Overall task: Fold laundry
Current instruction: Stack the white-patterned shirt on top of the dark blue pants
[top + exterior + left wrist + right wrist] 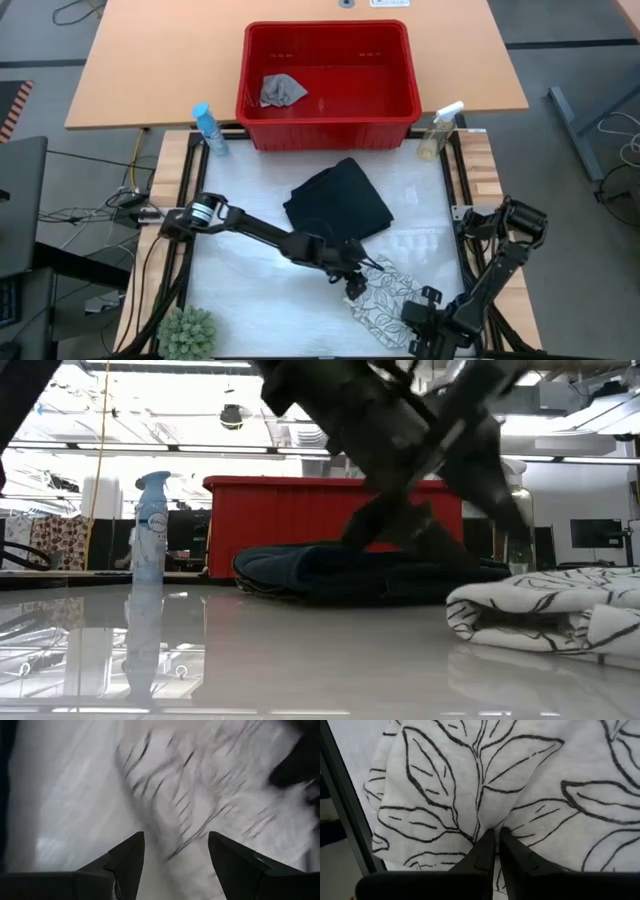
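From above, the left gripper [355, 282] hangs over the upper edge of the leaf-print cloth [385, 305], near the table's front right; folded jeans [338, 202] lie mid-table, and a small grey cloth [281, 89] sits in the red basket [328, 125]. Low view: cloth folded (jeans behind). Left wrist: fingers [127, 860] spread, grasping nothing. Right wrist: right gripper [495, 845] clenched, over the cloth.

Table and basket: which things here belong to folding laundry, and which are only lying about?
Laundry: dark jeans, leaf-print cloth, small grey cloth in the red basket.
Lying about: blue spray can, clear spray bottle, green plant.
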Motion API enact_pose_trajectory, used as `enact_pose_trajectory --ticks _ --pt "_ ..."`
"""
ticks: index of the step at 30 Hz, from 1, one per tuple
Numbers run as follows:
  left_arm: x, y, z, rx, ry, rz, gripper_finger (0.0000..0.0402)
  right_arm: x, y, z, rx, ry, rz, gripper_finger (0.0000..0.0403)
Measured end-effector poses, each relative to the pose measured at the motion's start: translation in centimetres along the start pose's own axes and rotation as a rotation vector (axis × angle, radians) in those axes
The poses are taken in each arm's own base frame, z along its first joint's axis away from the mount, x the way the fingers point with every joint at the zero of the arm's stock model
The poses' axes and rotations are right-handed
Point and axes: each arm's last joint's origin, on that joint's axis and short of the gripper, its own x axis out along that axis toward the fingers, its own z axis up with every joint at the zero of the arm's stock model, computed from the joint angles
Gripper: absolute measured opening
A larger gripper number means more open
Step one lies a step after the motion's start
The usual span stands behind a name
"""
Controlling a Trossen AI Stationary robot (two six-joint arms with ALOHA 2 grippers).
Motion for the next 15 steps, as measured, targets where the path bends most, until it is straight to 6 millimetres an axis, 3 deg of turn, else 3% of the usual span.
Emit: enact_pose_trajectory --ticks 6,15 --pt "1.6 -0.9 0.5 0.002 0.078 -0.071 0.0216 0.0 0.0 -0.2 0.016 -0.028 0.001 0.0054" --pt "2.0 0.3 0.2 -0.028 0.119 0.003 0.0264 0.0 0.1 -0.2 0.019 -0.04 0.004 0.0054"
